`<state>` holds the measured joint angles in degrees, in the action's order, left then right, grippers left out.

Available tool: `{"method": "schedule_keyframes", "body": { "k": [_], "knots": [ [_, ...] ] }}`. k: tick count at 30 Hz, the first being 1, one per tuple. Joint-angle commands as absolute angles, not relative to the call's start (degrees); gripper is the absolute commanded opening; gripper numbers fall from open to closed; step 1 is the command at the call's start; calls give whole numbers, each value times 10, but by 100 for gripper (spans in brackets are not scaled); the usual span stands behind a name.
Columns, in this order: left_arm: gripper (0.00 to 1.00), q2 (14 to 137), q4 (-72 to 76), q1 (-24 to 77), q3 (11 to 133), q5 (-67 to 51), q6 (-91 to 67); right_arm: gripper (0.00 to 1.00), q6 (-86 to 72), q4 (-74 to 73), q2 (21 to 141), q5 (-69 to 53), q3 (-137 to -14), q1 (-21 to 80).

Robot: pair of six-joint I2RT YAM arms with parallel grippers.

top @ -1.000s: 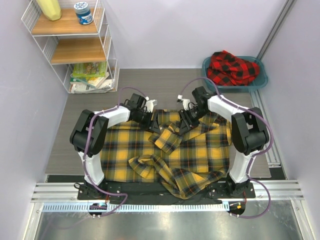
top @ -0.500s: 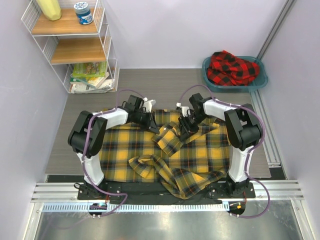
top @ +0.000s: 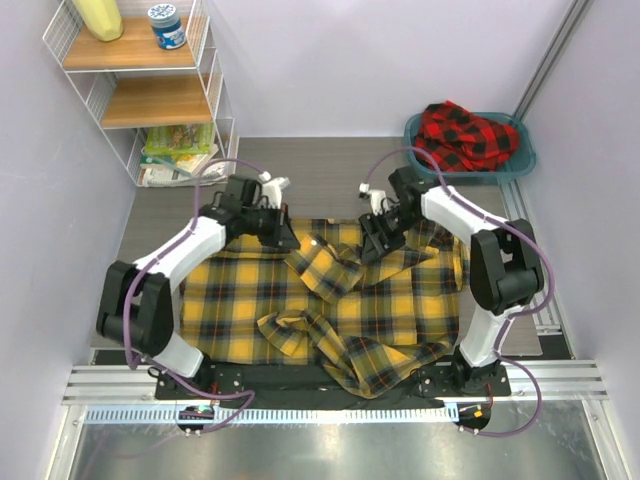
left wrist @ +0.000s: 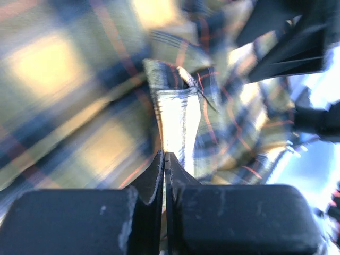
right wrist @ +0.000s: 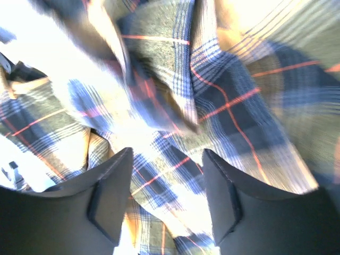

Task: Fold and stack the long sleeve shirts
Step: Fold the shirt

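Observation:
The yellow-and-black plaid shirt [top: 380, 310] lies spread and rumpled on the table, with a folded flap near its middle. My left gripper [top: 285, 240] sits at the shirt's far edge. In the left wrist view its jaws [left wrist: 164, 154] are pressed shut, and a pale strip of the shirt's fabric [left wrist: 178, 114] runs into their tips. My right gripper [top: 372, 247] hovers over the folded flap. Its fingers [right wrist: 167, 155] stand apart above the plaid cloth [right wrist: 228, 111] with nothing gripped. The red-and-black shirt [top: 465, 135] is bunched in the teal basin [top: 524, 160] at the back right.
A white wire shelf [top: 150, 90] stands in the back left corner, holding a yellow bottle, a jar and books. A metal rail runs along the table's right side [top: 528, 250]. The arm bases stand at the near edge.
The left gripper has closed at the shirt's far edge and its arm has swung out to the left. The right gripper has opened and shifted slightly back.

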<state>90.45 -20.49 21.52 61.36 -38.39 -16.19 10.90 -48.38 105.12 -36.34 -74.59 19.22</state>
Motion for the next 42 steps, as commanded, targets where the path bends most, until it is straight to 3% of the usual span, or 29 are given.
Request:
{"method": "schedule_keyframes", "body": {
  "k": [1, 7, 19, 27, 36, 38, 42],
  "knots": [
    [0, 845, -279, 151, 609, -312, -92, 64, 150, -526, 998, -331, -799, 172],
    [0, 806, -311, 50, 600, -276, -3, 64, 186, -530, 1026, -254, -811, 143],
    [0, 800, -287, -39, 544, -233, 113, 64, 216, -524, 1072, -201, -805, 117],
    [0, 779, -257, -68, 528, -236, 113, 64, 227, -523, 1075, -179, -808, 116],
    [1, 861, -248, -69, 547, -175, 122, 63, 227, -521, 1061, -169, -816, 115],
    [13, 881, -285, -69, 581, -173, 137, 63, 228, -527, 1052, -166, -819, 115],
    [48, 817, -308, -68, 571, -217, 183, 59, 228, -533, 1012, -166, -797, 115]
  ]
}}
